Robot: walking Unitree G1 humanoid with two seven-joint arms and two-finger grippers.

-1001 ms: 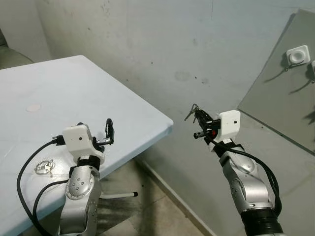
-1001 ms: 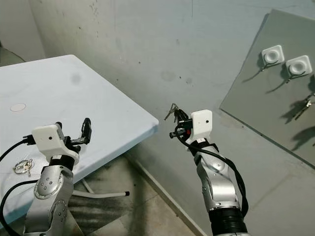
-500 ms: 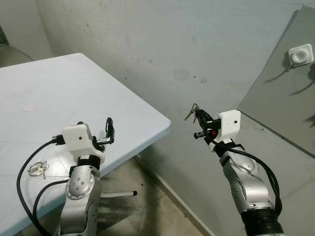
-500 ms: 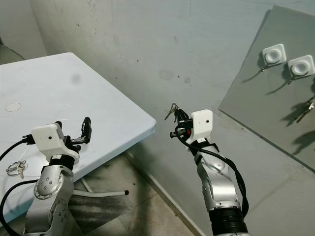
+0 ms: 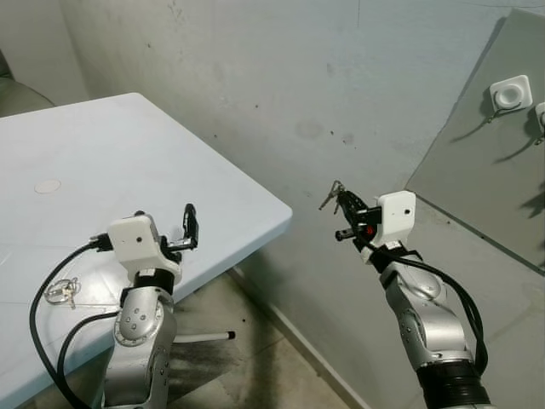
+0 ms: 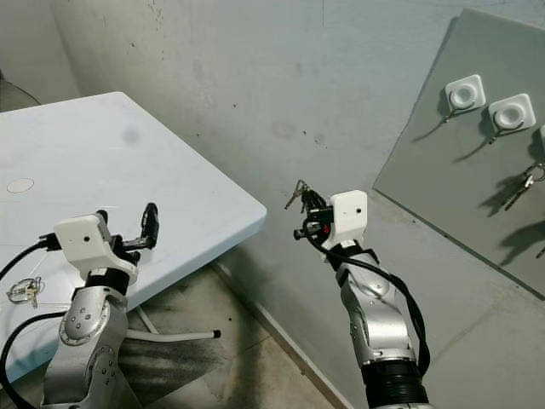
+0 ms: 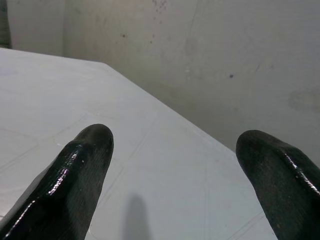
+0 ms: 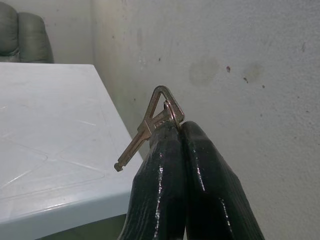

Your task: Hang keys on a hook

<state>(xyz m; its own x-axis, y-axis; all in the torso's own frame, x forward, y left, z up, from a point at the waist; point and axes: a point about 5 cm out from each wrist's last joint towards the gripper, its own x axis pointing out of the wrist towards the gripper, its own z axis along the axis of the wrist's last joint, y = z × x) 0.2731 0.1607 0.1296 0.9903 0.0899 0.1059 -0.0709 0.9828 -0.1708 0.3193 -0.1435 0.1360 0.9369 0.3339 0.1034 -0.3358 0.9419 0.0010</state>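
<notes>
Keys (image 8: 148,121) pinched in closed right claw (image 8: 176,125); left claw (image 7: 170,150) wide apart, empty, above table (image 5: 102,162).

key (image 8: 145,127): brassy metal | pincer fingers (image 8: 165,185): glossy black | wall (image 8: 260,45): rough

Air ahead of right gripper (image 6: 299,213): open up to the bare wall (image 6: 255,94).
Board (image 6: 477,170): well apart to the right; two white hooks (image 6: 464,92) free, one set of keys (image 6: 521,187) hanging lower.
Table (image 5: 128,162): corner near left gripper (image 5: 189,230); key ring (image 5: 61,292) lying by its near edge.
</notes>
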